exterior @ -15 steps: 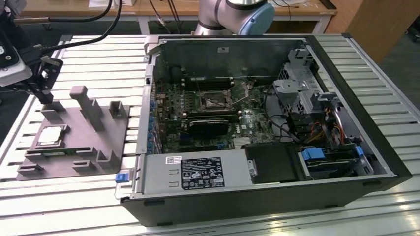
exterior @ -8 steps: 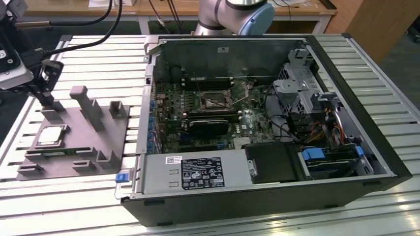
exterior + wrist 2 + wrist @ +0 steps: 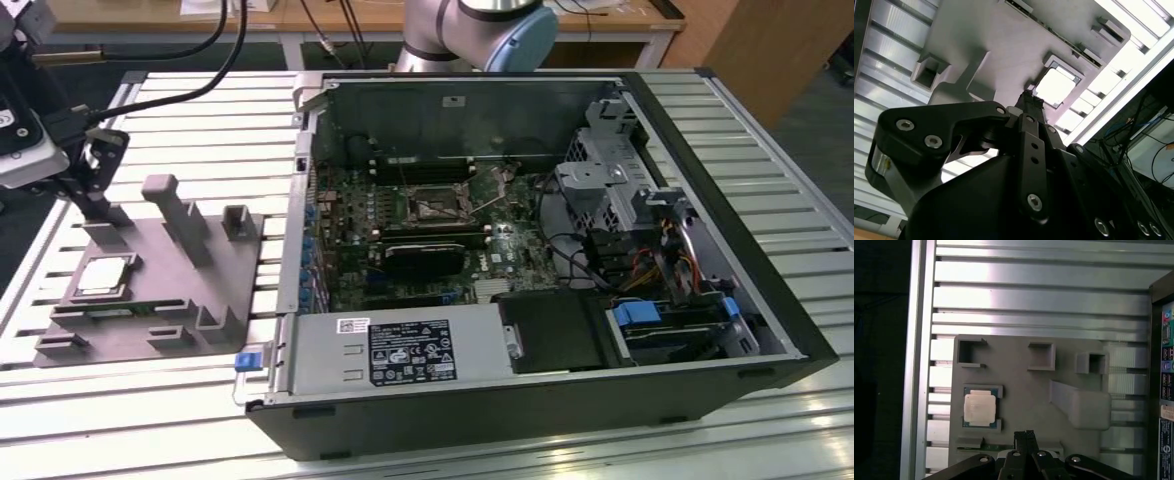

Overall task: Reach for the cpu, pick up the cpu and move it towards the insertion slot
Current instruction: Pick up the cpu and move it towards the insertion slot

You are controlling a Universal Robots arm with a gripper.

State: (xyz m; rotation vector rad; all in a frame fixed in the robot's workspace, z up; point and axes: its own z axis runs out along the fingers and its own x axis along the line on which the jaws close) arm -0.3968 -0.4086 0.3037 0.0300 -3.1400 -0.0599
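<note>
While the cpu (image 3: pixel 979 408) lies in the grey fixture's (image 3: pixel 1024 385) recess, the clenched, empty fingers (image 3: pixel 1019 439) hang near it, not touching.

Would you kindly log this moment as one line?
phase: reach | gripper: shut, empty, near cpu | cpu: in grey fixture

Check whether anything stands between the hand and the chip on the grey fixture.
Nothing visible does. In the first wrist view the hand hangs near the chip, with only bare grey fixture between them. The chip lies uncovered in its recess; the fixture's tall post stands on the hand's other side.
</note>
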